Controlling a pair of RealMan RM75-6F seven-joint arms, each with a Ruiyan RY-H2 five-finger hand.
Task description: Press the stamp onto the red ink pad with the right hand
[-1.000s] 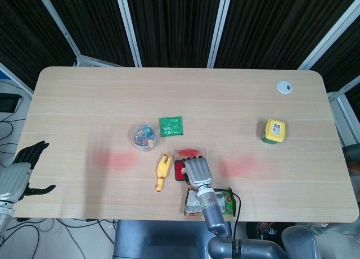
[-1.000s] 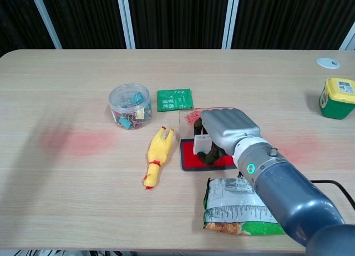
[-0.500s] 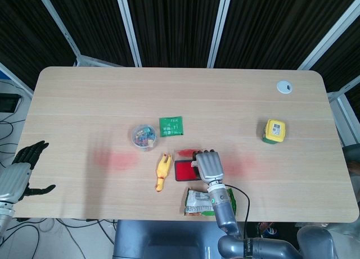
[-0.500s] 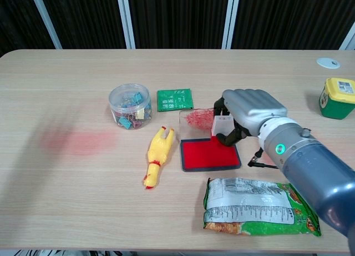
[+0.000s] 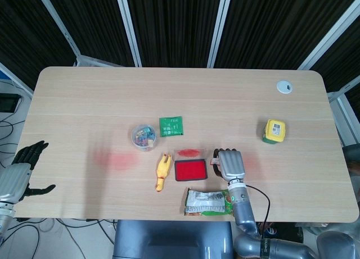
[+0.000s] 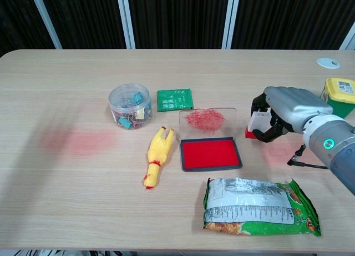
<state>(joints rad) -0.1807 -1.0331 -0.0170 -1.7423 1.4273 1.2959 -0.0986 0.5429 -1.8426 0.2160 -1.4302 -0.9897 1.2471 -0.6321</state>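
The red ink pad (image 6: 211,154) (image 5: 190,170) lies in its dark tray in front of me, its clear lid (image 6: 206,120) standing at its far edge. My right hand (image 6: 285,111) (image 5: 229,164) holds the small white stamp (image 6: 257,124) with its red face down, to the right of the pad and apart from it. The stamp (image 5: 215,162) sits low over the table; contact with the table is unclear. My left hand (image 5: 19,172) hangs off the table's left edge, fingers spread, holding nothing.
A yellow rubber chicken (image 6: 157,156) lies left of the pad. A clear tub of clips (image 6: 130,105) and a green packet (image 6: 175,99) sit behind. A snack bag (image 6: 256,206) lies in front. A yellow-green container (image 6: 337,98) stands at far right.
My right hand lifted the stamp off the ink pad and carried it to the right, past the pad's right edge. The pad's red face is now fully uncovered. The left hand stayed still.
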